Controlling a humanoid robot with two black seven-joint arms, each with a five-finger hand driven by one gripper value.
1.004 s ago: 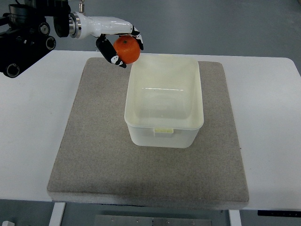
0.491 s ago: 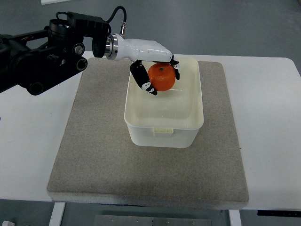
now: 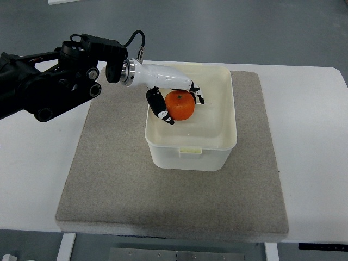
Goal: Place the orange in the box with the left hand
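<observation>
Since a moment ago my left hand (image 3: 175, 104) has dropped lower into the box (image 3: 191, 155) on the mat-covered counter (image 3: 310, 119), fingers opening around the orange (image 3: 180, 105) just inside the left wall, so release is under way.

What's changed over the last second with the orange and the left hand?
The left hand carried the orange from outside the far-left corner of the box to over its inside, then lowered it slightly toward the near-left side. The grip is now being released. The box shifted little if at all, and the mat stayed put.
</observation>
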